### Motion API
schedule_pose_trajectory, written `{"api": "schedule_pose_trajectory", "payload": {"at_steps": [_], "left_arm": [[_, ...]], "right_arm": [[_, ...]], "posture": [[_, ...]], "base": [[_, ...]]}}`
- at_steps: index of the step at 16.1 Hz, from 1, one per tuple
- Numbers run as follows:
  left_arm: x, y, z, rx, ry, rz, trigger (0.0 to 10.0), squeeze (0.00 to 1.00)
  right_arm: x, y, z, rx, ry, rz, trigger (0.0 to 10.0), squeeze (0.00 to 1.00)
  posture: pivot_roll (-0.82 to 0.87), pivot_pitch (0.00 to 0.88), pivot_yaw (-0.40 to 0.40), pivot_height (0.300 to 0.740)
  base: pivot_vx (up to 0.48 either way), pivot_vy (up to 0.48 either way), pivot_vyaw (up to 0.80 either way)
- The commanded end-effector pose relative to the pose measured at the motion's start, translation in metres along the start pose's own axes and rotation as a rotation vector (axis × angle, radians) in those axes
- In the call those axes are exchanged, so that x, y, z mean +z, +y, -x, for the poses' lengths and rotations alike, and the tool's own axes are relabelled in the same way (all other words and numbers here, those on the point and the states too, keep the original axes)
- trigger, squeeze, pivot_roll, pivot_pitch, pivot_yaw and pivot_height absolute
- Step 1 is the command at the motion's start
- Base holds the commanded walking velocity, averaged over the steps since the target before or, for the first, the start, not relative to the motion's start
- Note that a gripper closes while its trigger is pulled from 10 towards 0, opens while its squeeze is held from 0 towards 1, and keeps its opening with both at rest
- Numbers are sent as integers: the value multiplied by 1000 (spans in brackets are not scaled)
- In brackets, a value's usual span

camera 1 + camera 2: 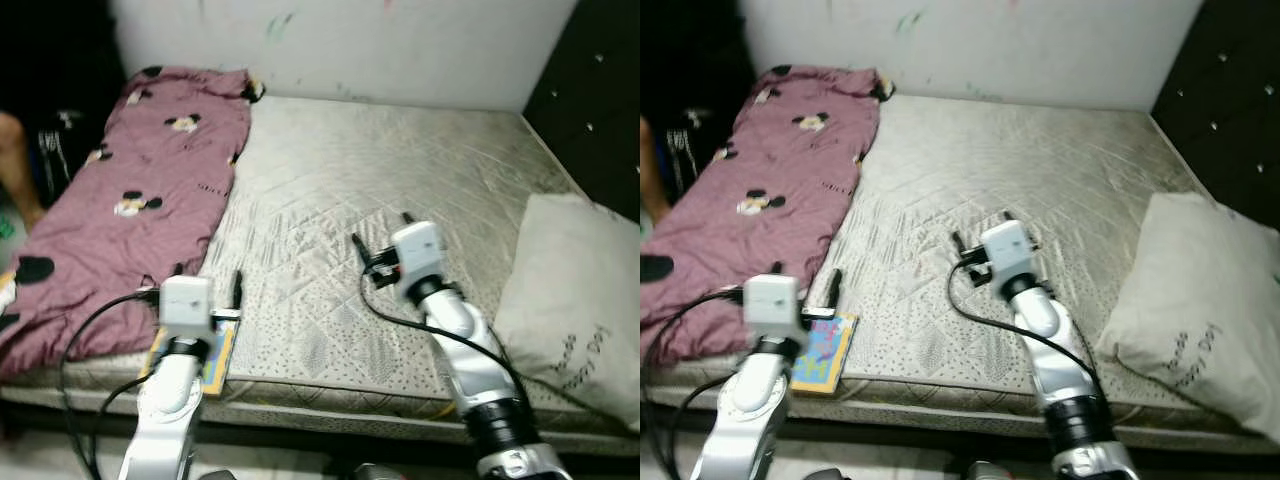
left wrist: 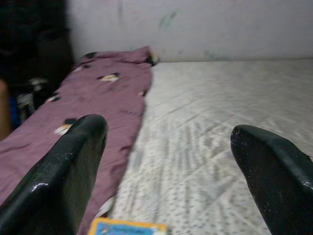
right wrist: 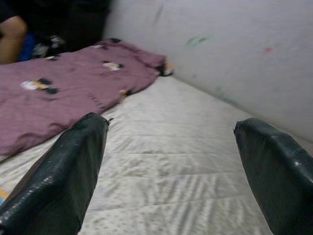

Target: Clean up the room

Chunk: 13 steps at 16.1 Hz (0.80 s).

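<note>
A colourful book (image 1: pixel 825 352) lies flat at the front edge of the grey quilted mattress (image 1: pixel 400 170), near its left corner. My left gripper (image 1: pixel 208 280) hovers just above and beyond the book, open, with nothing between its fingers; the book's edge (image 2: pixel 129 228) peeks in below them in the left wrist view. A maroon blanket (image 1: pixel 130 200) with cartoon mouse prints covers the left side of the bed. My right gripper (image 1: pixel 381 232) is held open over the middle of the mattress, empty. A white pillow (image 1: pixel 570 300) rests at the right edge.
A pale wall (image 1: pixel 350 40) runs behind the bed. A dark padded headboard (image 1: pixel 600 90) stands on the right. A person's leg (image 1: pixel 15 160) shows at the far left beside the bed, with dark clutter near it.
</note>
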<state>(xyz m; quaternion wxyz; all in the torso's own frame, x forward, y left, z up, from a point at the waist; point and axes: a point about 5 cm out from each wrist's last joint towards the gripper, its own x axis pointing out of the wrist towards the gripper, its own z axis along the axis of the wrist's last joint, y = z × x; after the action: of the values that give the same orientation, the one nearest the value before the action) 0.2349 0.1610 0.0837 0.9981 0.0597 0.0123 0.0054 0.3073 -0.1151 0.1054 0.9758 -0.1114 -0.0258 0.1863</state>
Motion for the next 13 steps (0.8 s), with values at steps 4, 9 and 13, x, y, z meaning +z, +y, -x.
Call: {"api": "schedule_pose_trajectory", "payload": {"at_steps": [4, 9, 13], "left_arm": [[5, 3, 4, 8, -28, -28, 10000, 0], [7, -5, 0, -48, -17, -1, 10000, 0], [10, -5, -2, -54, -21, -1, 10000, 0]], "right_arm": [[4, 3, -6, 31, -18, -8, 10000, 0], [3, -5, -5, 6, -18, 13, 10000, 0], [4, -7, -6, -7, -20, 22, 10000, 0]], "posture": [[80, 0, -88, 740], [31, 0, -57, 740], [29, 0, -56, 740]], "base": [[0, 0, 0], [0, -244, 0], [0, -307, 0]]}}
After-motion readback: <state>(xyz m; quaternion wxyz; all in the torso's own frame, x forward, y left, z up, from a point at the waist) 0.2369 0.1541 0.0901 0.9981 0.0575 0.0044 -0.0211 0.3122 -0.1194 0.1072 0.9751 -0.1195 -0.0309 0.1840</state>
